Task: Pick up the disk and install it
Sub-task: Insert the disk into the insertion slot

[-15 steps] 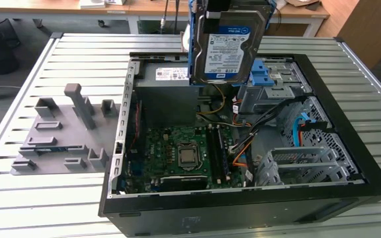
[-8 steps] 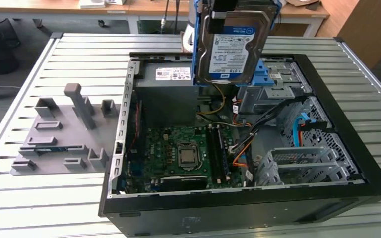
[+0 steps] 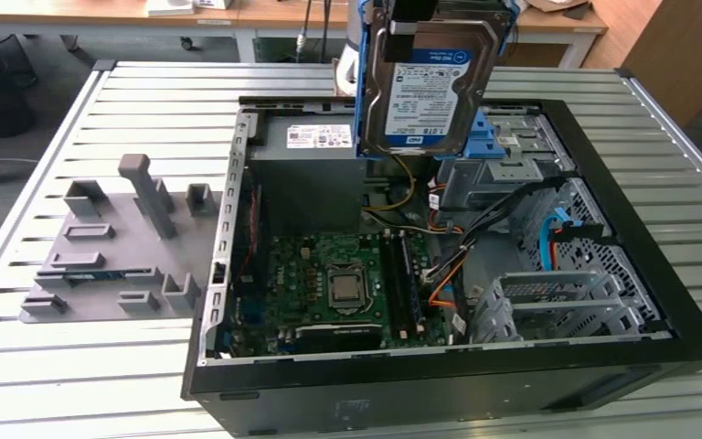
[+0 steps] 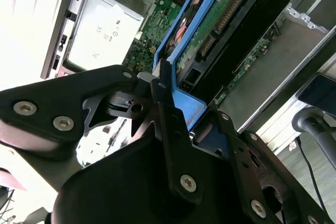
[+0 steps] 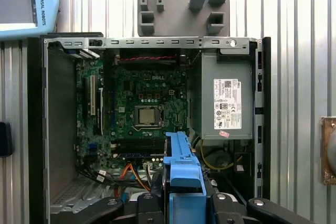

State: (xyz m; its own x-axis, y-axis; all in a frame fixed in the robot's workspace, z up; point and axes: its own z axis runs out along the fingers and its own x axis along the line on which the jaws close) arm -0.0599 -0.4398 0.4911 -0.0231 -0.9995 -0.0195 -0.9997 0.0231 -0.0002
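Grey moulded fixture plate sits at nine o'clock on the slatted bench in the exterior view. It is well apart from the work, so you have little to fear there. Next across, the open computer case lies on its side, with the bare motherboard toward six o'clock and the power supply toward eleven. The disk hangs at twelve o'clock above the case, its label facing that camera. In the first wrist view your tool is clamped narrow on the end of the disk's blue carrier frame. You are holding plastic at one end only, so I judge a jolt could make the disk swing or slip. Toward three o'clock, loose cables run just beside the silver-grey drive bay. Come down off-line and you could snag them, or knock the board.
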